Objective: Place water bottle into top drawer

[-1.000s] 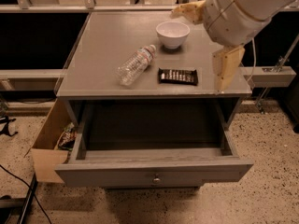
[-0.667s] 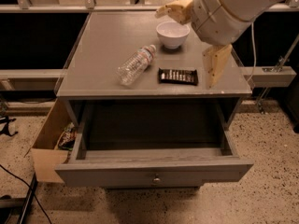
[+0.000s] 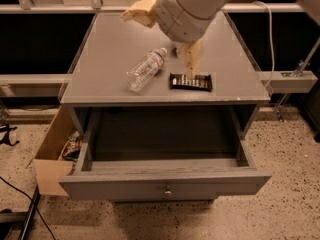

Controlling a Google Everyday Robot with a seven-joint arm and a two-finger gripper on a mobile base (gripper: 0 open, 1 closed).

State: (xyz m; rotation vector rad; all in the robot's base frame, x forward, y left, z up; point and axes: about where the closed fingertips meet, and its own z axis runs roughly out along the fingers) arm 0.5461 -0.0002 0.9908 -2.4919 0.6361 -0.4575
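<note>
The water bottle (image 3: 146, 69) lies on its side on the grey cabinet top (image 3: 105, 49), cap pointing to the back right. The top drawer (image 3: 165, 183) stands pulled out and looks empty inside, with its round knob at the front centre. My gripper (image 3: 165, 34) hangs over the back middle of the cabinet top, just right of and above the bottle. It is open, with one tan finger (image 3: 137, 11) to the back left and the other finger (image 3: 192, 59) down near the candy bar. It holds nothing.
A dark candy bar (image 3: 190, 81) lies right of the bottle near the front edge. A tan cardboard box (image 3: 52, 156) with items inside stands on the floor left of the drawer. A white cable (image 3: 270, 39) runs down the right side.
My arm has swung left across the cabinet top, toward the bottle. It now covers the white bowl that showed before. The bottle, candy bar and drawer have not moved.
</note>
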